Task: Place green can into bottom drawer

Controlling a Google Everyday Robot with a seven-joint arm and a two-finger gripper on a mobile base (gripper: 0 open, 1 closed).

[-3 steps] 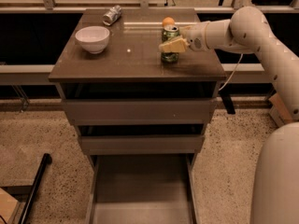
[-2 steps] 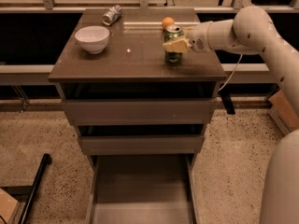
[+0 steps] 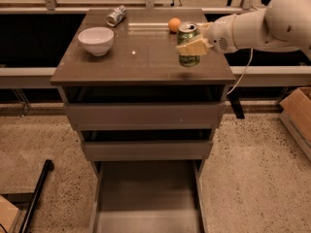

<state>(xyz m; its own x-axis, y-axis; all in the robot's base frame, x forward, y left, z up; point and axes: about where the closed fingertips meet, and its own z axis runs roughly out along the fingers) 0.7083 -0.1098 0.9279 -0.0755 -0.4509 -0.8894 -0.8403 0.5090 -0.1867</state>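
Green can [image 3: 188,58] is clenched in the claw [image 3: 192,47] at the right front of the counter [image 3: 141,62], so the grab looks done. Next it must swing out and go low into the open bottom drawer [image 3: 146,198]. On the counter, left to right: white bowl [image 3: 96,40], crushed can [image 3: 115,15], orange [image 3: 175,24]; the floor [image 3: 252,178] is speckled.

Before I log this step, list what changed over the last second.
The gripper closed its jaws around the green can and carried it slightly rightward in the view over the right side of the tabletop, uncovering the orange behind it. The can has left the surface. The grasp was only just made. Unchanged: the white bowl, the crushed silver can, the open bottom drawer.
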